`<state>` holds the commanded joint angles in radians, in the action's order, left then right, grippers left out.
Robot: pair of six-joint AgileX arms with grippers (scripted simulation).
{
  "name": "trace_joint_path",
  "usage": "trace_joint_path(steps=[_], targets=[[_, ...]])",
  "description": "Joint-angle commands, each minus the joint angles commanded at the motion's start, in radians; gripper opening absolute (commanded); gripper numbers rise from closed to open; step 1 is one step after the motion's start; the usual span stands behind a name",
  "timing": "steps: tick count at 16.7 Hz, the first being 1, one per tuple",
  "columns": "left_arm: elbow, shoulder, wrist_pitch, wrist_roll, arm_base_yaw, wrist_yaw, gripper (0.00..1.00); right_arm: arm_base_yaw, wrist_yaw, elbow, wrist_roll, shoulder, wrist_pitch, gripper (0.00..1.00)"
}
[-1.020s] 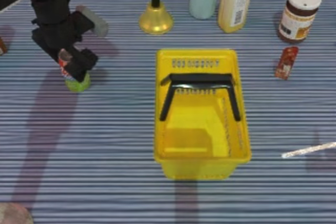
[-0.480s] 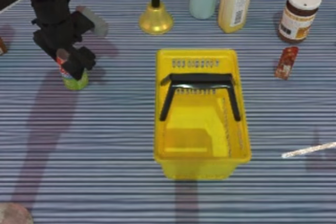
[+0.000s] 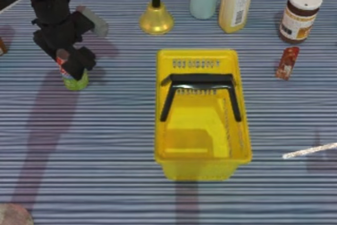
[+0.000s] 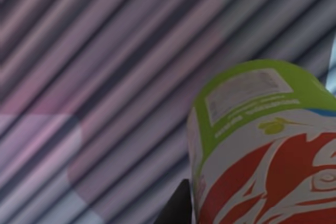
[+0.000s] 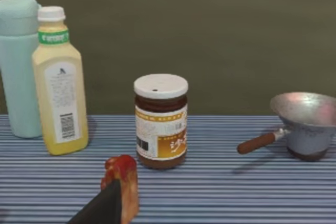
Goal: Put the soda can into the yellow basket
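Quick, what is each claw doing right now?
Left claw: closed on the soda can.
Right claw: not in view.

Open striped table [image 3: 121, 130] lies between the soda can [image 3: 73, 80] at left and the yellow basket [image 3: 202, 114]; its black handle [image 3: 200, 85] spans the far opening, while the near half is unobstructed

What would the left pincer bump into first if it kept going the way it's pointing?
The soda can. The left pincer points down at the table's left side, and the can sits right under it, at the lower right of its wrist view. Below the can lies only the striped table. Whether it is already touching the can is unclear.
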<state>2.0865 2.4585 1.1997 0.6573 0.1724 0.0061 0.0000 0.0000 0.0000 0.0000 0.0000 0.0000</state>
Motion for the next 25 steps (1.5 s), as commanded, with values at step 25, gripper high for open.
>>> trace_joint_path(steps=[25], targets=[[-0.788,-0.367,-1.898,-0.596,0.152,1.217,0.00,0.000,0.000,0.000,0.000,0.000,0.000,1.00]])
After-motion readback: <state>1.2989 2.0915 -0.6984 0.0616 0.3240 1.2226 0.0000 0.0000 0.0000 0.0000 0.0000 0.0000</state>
